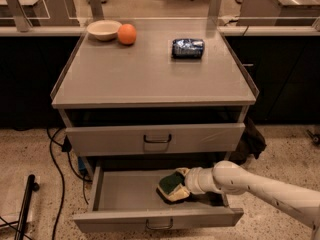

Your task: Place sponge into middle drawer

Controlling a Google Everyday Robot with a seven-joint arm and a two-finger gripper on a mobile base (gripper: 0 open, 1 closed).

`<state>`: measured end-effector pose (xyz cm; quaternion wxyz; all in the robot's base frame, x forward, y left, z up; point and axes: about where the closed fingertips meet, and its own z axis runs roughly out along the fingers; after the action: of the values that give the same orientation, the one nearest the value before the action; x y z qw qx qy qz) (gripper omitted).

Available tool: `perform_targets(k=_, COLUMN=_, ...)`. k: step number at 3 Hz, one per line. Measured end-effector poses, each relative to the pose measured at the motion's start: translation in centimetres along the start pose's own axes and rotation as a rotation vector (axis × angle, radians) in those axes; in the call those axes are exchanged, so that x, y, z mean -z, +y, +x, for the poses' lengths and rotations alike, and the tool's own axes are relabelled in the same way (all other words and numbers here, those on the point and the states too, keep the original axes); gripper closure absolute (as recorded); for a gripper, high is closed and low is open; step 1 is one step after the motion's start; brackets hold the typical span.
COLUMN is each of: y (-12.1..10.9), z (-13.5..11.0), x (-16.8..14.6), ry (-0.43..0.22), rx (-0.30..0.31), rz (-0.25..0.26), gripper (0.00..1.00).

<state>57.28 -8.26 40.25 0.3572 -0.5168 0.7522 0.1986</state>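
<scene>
The sponge (pixel 171 185), dark green on top with a pale yellow base, is inside the open middle drawer (pixel 120 199), right of its centre. My gripper (pixel 181 186) reaches in from the right on a white arm and is at the sponge's right side, touching it. The sponge looks tilted, low over the drawer floor. The drawer front with its small dark handle (pixel 159 225) is pulled out toward the camera. The similar grey drawer above (pixel 155 139) is only slightly out.
On the cabinet top stand a white bowl (pixel 104 29), an orange (pixel 127 34) and a dark blue can lying on its side. Black cables (pixel 57 159) and a dark pole (pixel 25 204) lie on the floor at the left. A dark bag (pixel 252 139) hangs right of the cabinet.
</scene>
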Motion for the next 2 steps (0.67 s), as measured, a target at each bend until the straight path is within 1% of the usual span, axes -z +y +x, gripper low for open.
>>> perform_targets(k=1, y=-1.2, z=0.8, x=-2.0, ry=0.008, rx=0.024, rz=-0.010, gripper=1.00)
perform_targets(k=2, y=-1.8, z=1.6, x=-3.7, ry=0.024, rx=0.036, rz=-0.032, gripper=1.00)
